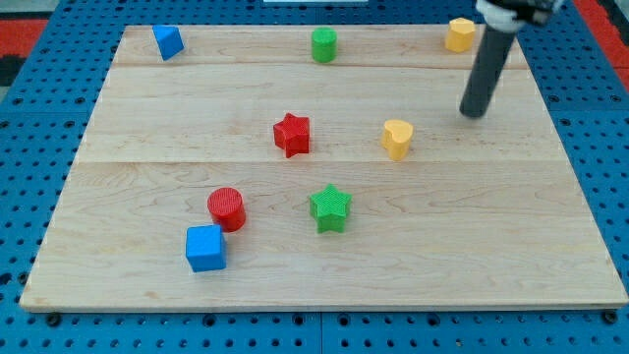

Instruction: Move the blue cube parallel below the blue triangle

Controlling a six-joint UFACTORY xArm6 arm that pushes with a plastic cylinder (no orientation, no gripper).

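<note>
**me:** Tip (474,115) is bare rod, nothing to open or hold, touching no block, moving at view's right near the yellow heart (397,139). Blue cube (205,248) is bottom left, just beside the red cylinder (226,208); blue triangle (168,42) top left.

**u2:** plan?

**me:** Prob swing under the cube, nudge up n slightly left w/o clipping the cylinder. Cube's squarish, no real long axis, sits a bit rotated vs the board (324,285) edge.

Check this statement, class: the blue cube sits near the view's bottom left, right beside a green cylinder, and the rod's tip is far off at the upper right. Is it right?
One detail is wrong. The cylinder beside the blue cube is red, not green; the green cylinder stands at the view's top. The camera view shows this. My tip is indeed at the upper right.
</note>
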